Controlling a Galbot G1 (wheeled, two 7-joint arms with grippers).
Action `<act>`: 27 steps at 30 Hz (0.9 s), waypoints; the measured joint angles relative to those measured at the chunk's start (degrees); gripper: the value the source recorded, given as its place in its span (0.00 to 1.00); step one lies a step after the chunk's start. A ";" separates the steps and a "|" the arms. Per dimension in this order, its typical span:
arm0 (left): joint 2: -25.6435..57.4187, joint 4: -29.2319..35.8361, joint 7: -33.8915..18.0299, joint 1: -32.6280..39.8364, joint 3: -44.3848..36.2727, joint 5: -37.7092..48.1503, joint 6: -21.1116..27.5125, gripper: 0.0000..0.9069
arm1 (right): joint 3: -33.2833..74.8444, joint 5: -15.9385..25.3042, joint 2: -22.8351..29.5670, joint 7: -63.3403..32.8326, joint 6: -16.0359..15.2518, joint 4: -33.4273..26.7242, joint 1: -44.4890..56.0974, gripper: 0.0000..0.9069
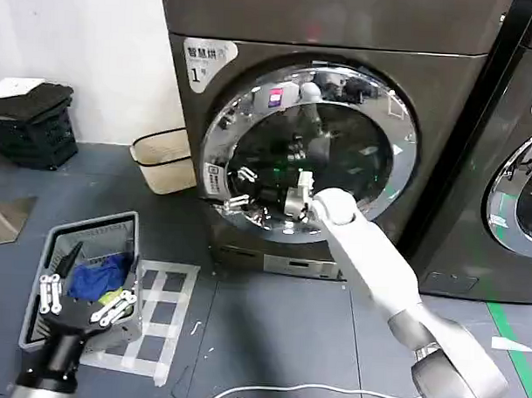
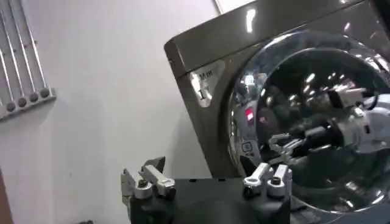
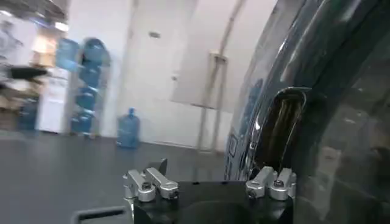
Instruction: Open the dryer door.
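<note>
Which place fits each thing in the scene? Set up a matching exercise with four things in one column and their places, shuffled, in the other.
Things:
1. dryer door
2. right end effector
3. left end effector
4. beige basket

Places:
A. on the floor against the wall, left of the dryer
B. over the grey bin with the blue cloth
C. at the door's lower left chrome rim
D. front of the machine stickered "1"

Pairs: 1-D, 2-C, 3-B, 4-A
</note>
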State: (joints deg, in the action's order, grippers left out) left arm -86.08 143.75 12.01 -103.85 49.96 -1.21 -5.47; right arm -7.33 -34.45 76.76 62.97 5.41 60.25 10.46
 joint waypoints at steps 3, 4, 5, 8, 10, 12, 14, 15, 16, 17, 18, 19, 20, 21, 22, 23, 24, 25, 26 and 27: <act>0.03 0.00 0.27 0.01 -0.04 0.00 0.06 1.00 | -0.33 -0.87 -0.67 2.23 -0.38 0.65 0.06 1.00; 0.08 0.00 0.38 -0.01 -0.07 0.00 0.08 1.00 | -0.51 -1.20 -0.98 2.87 -0.52 0.97 0.16 1.00; 0.11 0.00 0.47 0.01 -0.05 0.01 0.10 1.00 | -0.67 -1.55 -1.26 3.42 -0.71 1.32 0.27 1.00; 0.24 -0.02 0.54 0.05 0.01 0.05 0.16 1.00 | -1.15 -2.14 -2.15 5.13 -0.93 2.35 0.52 1.00; 0.27 -0.03 0.56 0.07 0.02 0.05 0.19 1.00 | -1.29 -2.57 -2.84 6.50 -0.99 2.83 0.65 1.00; 0.27 -0.02 0.60 0.06 0.02 0.04 0.21 1.00 | -1.34 -2.78 -3.61 7.66 -0.99 3.31 0.76 1.00; 0.27 -0.02 0.65 0.05 0.01 0.02 0.22 1.00 | -1.36 -3.12 -4.13 8.59 -0.99 3.70 0.81 1.00; 0.26 -0.03 0.67 0.03 0.00 0.00 0.22 1.00 | -1.38 -3.27 -4.42 9.17 -1.00 3.88 0.83 1.00; 0.25 -0.02 0.68 0.01 -0.02 -0.03 0.22 1.00 | -1.42 -3.33 -4.85 9.91 -1.00 4.23 0.86 1.00; 0.24 -0.02 0.69 -0.03 -0.06 -0.09 0.23 1.00 | -1.52 -3.39 -5.31 10.54 -1.00 4.58 0.90 1.00; 0.22 0.00 0.71 -0.07 -0.10 -0.13 0.23 1.00 | -1.65 -3.42 -5.72 11.06 -0.99 4.87 0.93 1.00; 0.21 0.02 0.72 -0.10 -0.12 -0.16 0.23 1.00 | -1.75 -3.46 -6.10 11.51 -0.99 5.12 0.94 1.00; 0.20 0.04 0.72 -0.13 -0.14 -0.20 0.23 1.00 | -1.87 -3.49 -6.49 11.96 -0.97 5.37 0.94 1.00; 0.19 0.07 0.72 -0.16 -0.15 -0.25 0.23 1.00 | -2.07 -3.54 -7.01 12.51 -0.96 5.74 0.96 1.00; 0.18 0.07 0.72 -0.18 -0.15 -0.27 0.23 1.00 | -2.22 -3.59 -7.54 13.13 -0.93 6.12 1.02 1.00; 0.18 0.11 0.73 -0.23 -0.15 -0.29 0.23 1.00 | -2.32 -3.66 -8.05 13.84 -0.88 6.48 1.13 1.00; 0.18 0.12 0.73 -0.29 -0.15 -0.31 0.23 1.00 | -2.41 -3.65 -8.60 14.45 -0.80 6.88 1.28 1.00; 0.18 0.14 0.73 -0.33 -0.14 -0.33 0.23 1.00 | -2.53 -3.64 -9.10 14.87 -0.72 7.29 1.45 1.00; 0.17 0.16 0.74 -0.37 -0.13 -0.34 0.23 1.00 | -2.59 -3.65 -9.60 15.20 -0.65 7.71 1.62 1.00; 0.16 0.16 0.74 -0.40 -0.12 -0.37 0.23 1.00 | -2.63 -3.65 -10.19 15.44 -0.54 8.18 1.85 1.00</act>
State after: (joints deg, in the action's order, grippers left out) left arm -85.92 143.91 12.74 -104.25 49.84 -1.58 -5.23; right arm -9.96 -38.11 66.57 78.41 4.87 68.43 12.31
